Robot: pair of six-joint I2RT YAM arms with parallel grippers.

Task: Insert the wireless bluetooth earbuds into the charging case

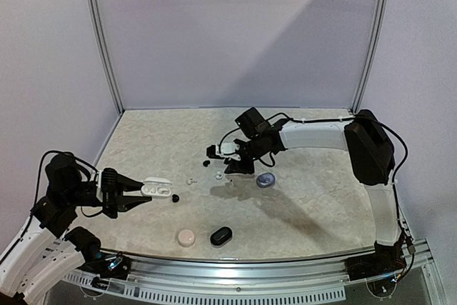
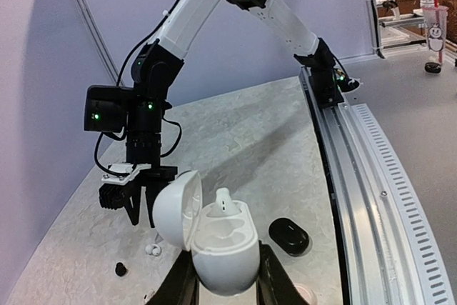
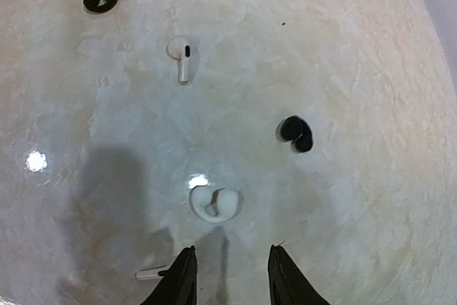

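White case [image 1: 158,188] sits near the left edge of the surface [image 1: 307,212], pinched in your left gripper [image 1: 143,194]. Left wrist: one white bud [image 2: 224,201] stands inside it. Right wrist: your right gripper [image 3: 230,276] is spread, near a loose white earbud [image 3: 214,203].

A small white piece [image 3: 150,273] sits partly hidden behind the right end effector's [image 3: 232,248] finger.

- Left arm [image 1: 39,237]: folded low at the near left corner, wrist reaching right.
- Left gripper [image 1: 141,193]: held level, fingers pointing right, clamped on the open case [image 2: 227,251] from both sides.
- Right arm [image 1: 318,133]: rises from its base to a high elbow, forearm stretched left.
- Right gripper [image 3: 228,258]: points down, jaws apart, nothing between them.
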